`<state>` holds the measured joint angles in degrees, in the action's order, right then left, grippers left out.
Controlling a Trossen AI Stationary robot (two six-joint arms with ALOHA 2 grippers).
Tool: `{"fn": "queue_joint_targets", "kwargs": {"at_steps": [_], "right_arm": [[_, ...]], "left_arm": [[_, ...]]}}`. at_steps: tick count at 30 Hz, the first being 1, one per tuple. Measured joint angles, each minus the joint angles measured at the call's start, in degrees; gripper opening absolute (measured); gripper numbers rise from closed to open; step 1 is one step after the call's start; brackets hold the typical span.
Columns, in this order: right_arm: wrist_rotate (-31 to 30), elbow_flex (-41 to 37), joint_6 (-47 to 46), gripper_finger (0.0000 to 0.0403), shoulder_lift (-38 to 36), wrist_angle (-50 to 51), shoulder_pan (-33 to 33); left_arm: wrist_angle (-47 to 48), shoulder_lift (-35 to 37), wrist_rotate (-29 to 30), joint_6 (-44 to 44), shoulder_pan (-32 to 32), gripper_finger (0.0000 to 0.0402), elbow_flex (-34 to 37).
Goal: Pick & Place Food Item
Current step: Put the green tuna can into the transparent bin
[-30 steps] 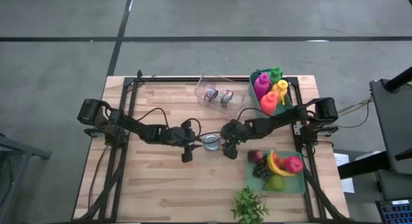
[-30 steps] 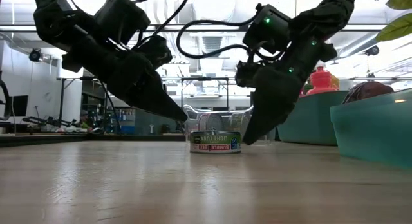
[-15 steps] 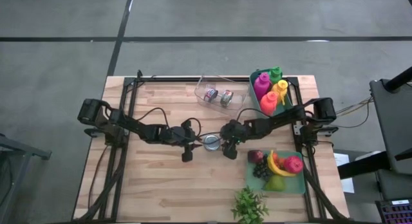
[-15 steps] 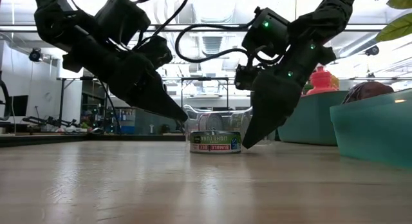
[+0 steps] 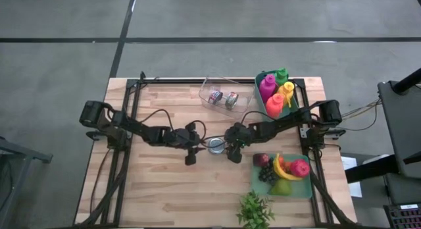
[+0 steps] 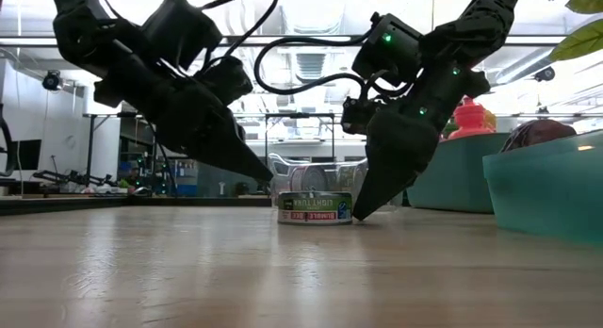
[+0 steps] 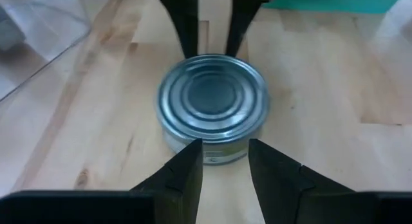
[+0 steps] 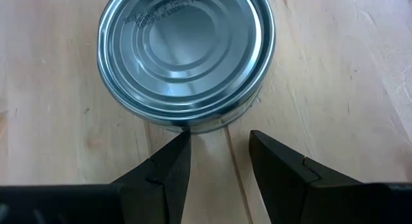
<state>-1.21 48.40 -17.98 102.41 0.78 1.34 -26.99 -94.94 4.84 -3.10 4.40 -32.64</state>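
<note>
A flat round silver tuna can (image 5: 216, 145) sits mid-worktop, between the two grippers; left gripper (image 7: 223, 161) and right gripper (image 8: 217, 149) face it from opposite sides, the right one nearer, fingers part-open, too narrow to straddle it, holding nothing

**Count of things on the table**

One tuna can (image 5: 216, 145) is seen at the table's (image 5: 158, 196) middle, between two grippers (image 5: 191, 152) (image 5: 232, 151). Two cans are counted in one clear bin (image 5: 223, 95) at the far edge. Four bottles are held in one teal bin (image 5: 262, 105). One fruit tray (image 5: 309, 189) and one plant (image 5: 255, 210) are seen near the right corner.
</note>
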Motion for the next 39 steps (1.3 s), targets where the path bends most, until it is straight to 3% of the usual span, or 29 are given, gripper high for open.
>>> {"fn": "queue_joint_targets", "kwargs": {"at_steps": [12,39], "right_arm": [[0.17,0.02,0.42,0.0157,0.09,-0.26,0.00],[0.18,-0.09,0.29,0.0157,0.09,-0.92,0.00]], "left_arm": [[-0.36,-2.08,-2.54,0.74,-3.37,0.0129,-0.46],[-1.32,-6.05,-4.70,0.29,-3.49,0.0129,-2.80]]}}
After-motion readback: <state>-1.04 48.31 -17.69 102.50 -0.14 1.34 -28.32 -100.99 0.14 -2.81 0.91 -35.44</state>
